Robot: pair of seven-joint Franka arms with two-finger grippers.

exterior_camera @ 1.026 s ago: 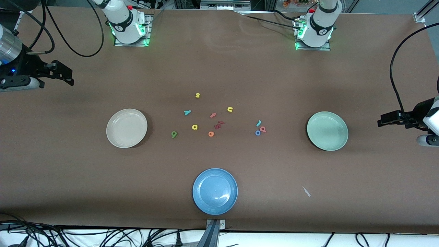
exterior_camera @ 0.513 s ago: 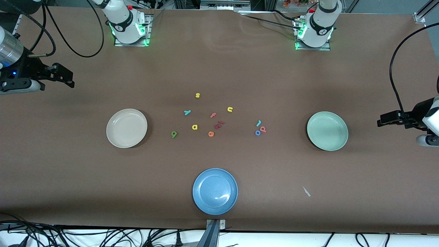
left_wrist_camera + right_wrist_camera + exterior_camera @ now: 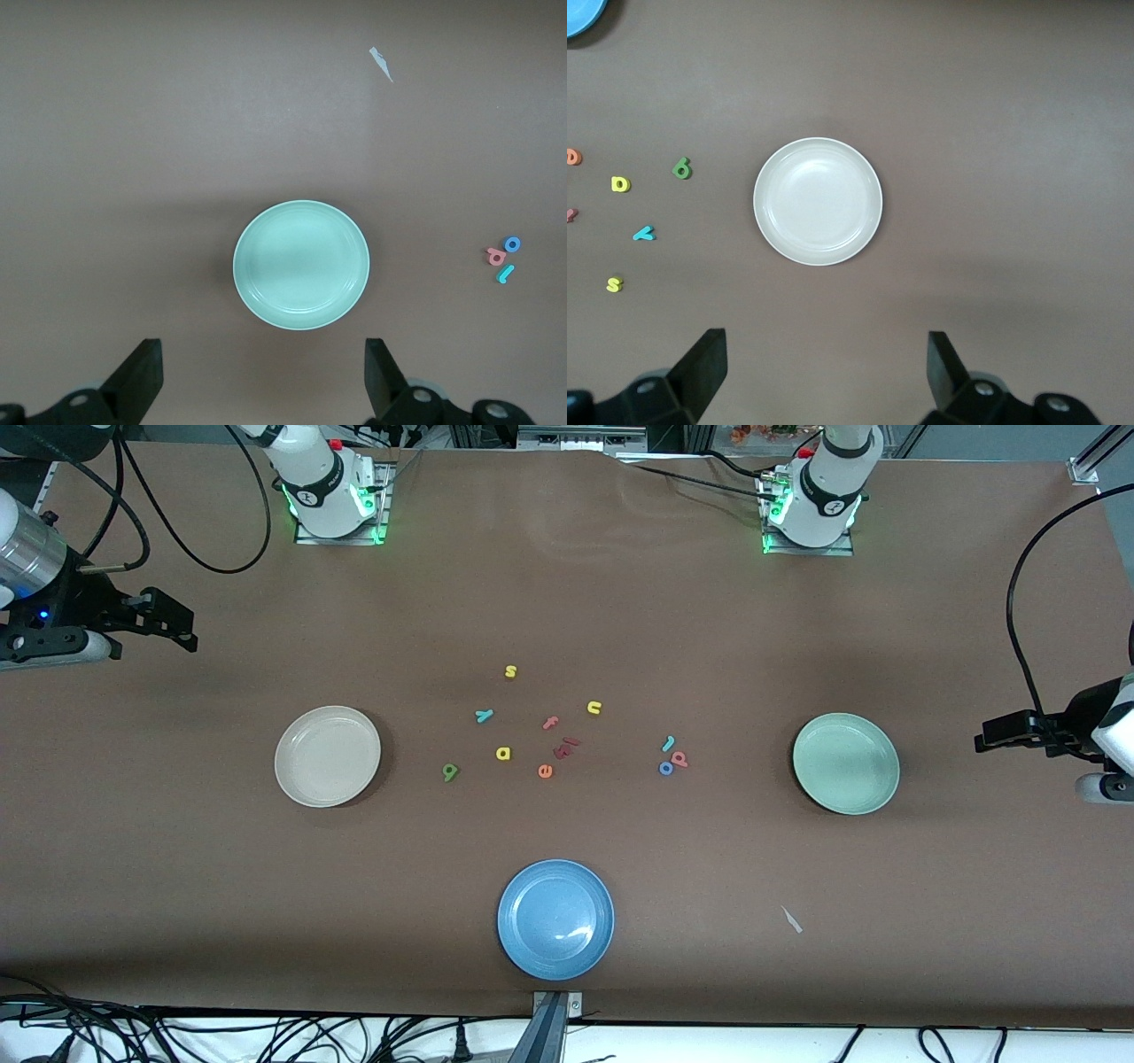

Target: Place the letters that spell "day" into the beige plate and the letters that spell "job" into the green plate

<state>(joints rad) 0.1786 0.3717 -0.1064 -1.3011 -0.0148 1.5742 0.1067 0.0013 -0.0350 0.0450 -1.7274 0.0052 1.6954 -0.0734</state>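
The beige plate [image 3: 327, 755] [image 3: 818, 201] lies empty toward the right arm's end, the green plate [image 3: 845, 763] [image 3: 301, 264] empty toward the left arm's end. Between them lie the green d [image 3: 450, 771] [image 3: 681, 168], yellow a [image 3: 503, 754] [image 3: 621, 184] and teal y [image 3: 483, 715] [image 3: 644, 234]. Closer to the green plate cluster the teal j [image 3: 668, 743] [image 3: 505, 274], blue o [image 3: 665, 768] [image 3: 512, 243] and pink b [image 3: 679, 759] [image 3: 496, 257]. My right gripper [image 3: 182, 627] [image 3: 827, 367] hangs open and empty over its table end. My left gripper [image 3: 983, 740] [image 3: 261, 372] waits open and empty over its end.
A blue plate [image 3: 555, 919] sits near the table's front edge. Spare letters lie among the others: yellow s [image 3: 510, 671], yellow u [image 3: 594, 708], pink f [image 3: 550, 723], orange e [image 3: 545, 771] and dark red bits [image 3: 565, 746]. A white scrap [image 3: 791, 919] lies nearer the front camera than the green plate.
My right gripper has shifted slightly toward the middle of the table. The left arm and all letters have stayed put.
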